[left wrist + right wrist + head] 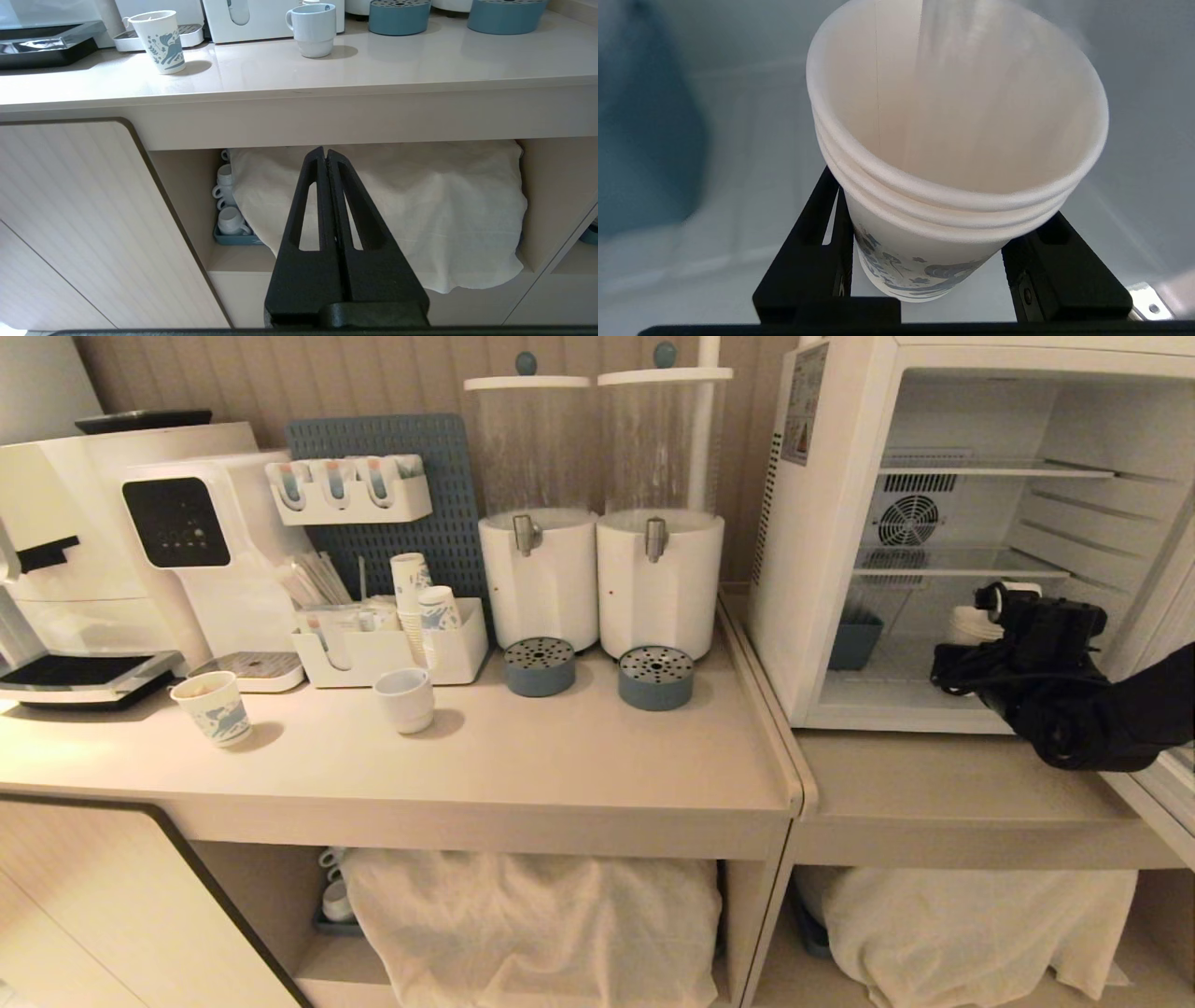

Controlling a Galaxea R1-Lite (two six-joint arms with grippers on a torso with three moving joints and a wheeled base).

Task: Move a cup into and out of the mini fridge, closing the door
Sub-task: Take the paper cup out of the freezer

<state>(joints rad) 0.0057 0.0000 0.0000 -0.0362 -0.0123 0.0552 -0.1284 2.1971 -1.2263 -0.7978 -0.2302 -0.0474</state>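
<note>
The mini fridge (822,569) stands on the lower counter at the right, and its door (1167,803) is swung open at the picture's right edge. My right gripper (1004,607) reaches into the bottom compartment. In the right wrist view its fingers (822,233) press both sides of the cup (924,261), a white paper cup with blue print and three stacked rims. The right gripper (943,200) is shut on it below the rims. In the head view only a white sliver of the cup (971,621) shows beside the hand. My left gripper (325,154) is shut and empty, parked low before the under-counter shelf.
A blue bin (854,639) sits in the fridge's bottom left, with clear shelves (971,560) above the hand. On the main counter are a short paper cup (213,707), a white mug (404,698) and two drink dispensers (597,579). Cloths (532,915) cover the lower shelves.
</note>
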